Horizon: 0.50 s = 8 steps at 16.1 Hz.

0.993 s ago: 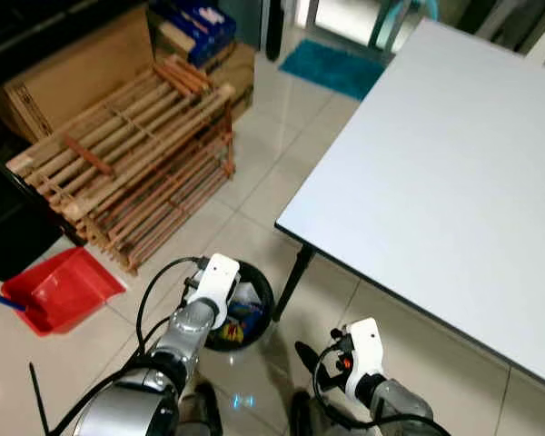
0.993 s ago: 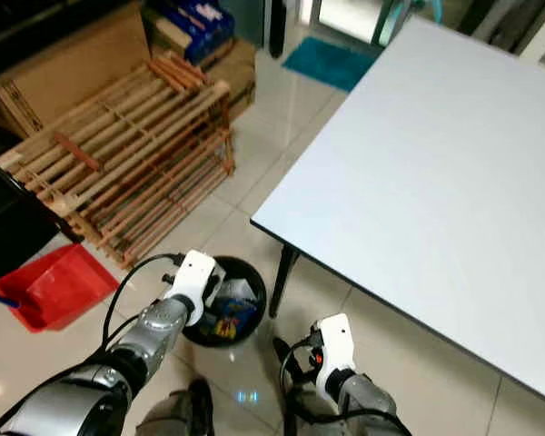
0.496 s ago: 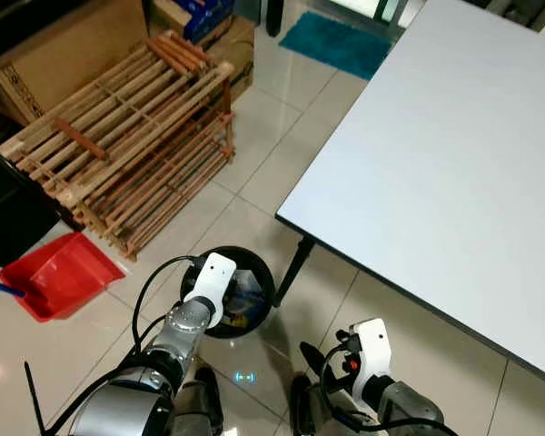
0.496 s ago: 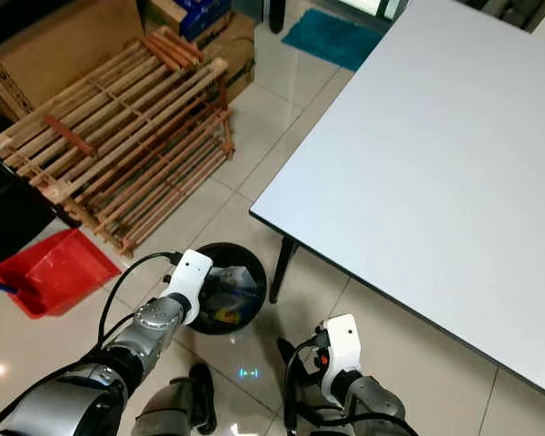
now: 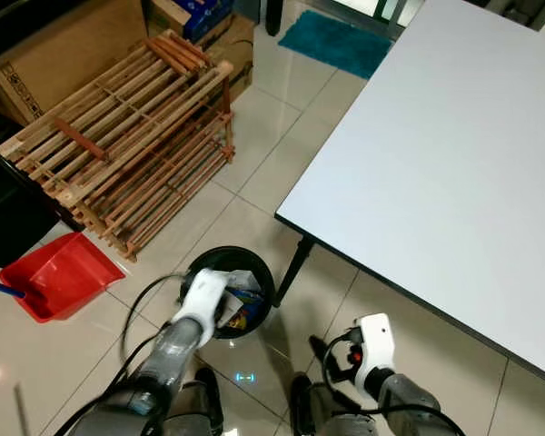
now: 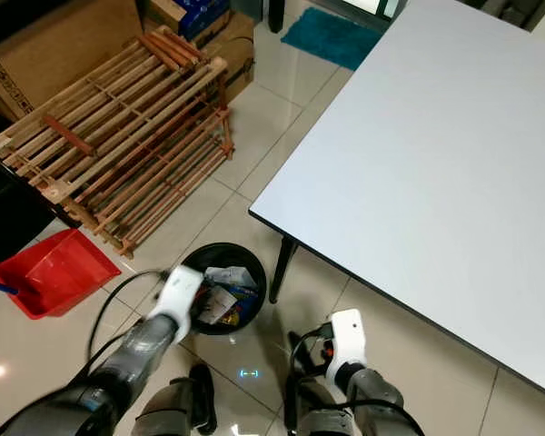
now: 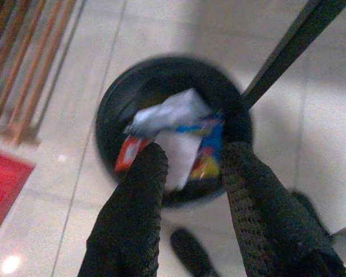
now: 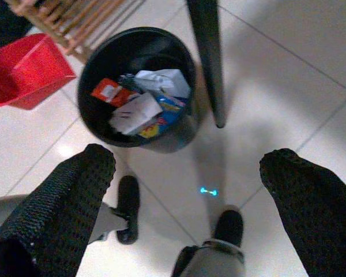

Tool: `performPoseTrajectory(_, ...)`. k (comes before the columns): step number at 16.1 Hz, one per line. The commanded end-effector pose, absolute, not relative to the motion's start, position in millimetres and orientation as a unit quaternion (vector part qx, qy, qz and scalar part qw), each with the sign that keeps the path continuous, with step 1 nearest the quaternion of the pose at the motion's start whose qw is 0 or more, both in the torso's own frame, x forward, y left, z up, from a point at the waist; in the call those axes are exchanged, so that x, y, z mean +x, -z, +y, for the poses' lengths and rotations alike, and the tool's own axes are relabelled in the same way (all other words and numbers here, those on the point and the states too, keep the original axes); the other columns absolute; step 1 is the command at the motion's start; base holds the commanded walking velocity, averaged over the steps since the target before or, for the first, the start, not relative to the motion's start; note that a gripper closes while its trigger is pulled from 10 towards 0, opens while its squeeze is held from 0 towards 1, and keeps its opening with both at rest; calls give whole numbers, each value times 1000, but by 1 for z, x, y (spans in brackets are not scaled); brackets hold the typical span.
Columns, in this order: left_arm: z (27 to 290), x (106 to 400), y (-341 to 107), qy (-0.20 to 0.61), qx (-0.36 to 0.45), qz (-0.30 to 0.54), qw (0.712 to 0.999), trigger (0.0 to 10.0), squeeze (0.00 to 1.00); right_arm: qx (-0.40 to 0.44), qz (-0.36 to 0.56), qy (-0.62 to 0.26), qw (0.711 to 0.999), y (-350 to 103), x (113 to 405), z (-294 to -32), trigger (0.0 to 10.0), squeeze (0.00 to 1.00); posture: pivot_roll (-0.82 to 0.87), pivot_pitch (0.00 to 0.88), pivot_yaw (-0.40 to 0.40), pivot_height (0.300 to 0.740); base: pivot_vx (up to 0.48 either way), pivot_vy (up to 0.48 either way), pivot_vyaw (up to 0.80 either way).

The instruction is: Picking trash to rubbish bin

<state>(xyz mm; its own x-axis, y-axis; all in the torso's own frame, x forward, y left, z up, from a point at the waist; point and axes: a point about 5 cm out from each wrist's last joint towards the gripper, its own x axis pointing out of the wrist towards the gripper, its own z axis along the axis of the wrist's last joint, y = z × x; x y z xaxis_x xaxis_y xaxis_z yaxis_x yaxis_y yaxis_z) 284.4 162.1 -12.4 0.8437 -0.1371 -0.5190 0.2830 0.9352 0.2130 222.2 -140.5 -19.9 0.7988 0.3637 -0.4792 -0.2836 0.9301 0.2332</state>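
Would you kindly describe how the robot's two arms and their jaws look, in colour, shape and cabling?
Both arms are silver metal with rounded joints and looping black cables. A white boxy wrist housing tops the left gripper and the right gripper; the right housing carries a small red mark. The jaws are long, black and mesh-textured, with rounded tips.

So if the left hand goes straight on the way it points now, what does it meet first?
Probably the trash piled in the black bin: the left hand points down into it, fingers apart. Depth is unclear, so the bin's near rim could come first.
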Motion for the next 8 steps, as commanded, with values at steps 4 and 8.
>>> performPoseTrajectory(4,198,240,43,49,147,320,935,10000,0,31,320,-73,944,46,215,-168,10000,0,-82,182,-36,740,0,0,0)
performPoseTrajectory(8,219,214,57,7,148,359,921,10000,0,7,386,-26,922,67,199,-186,10000,0,-36,110,-43,740,0,0,0)
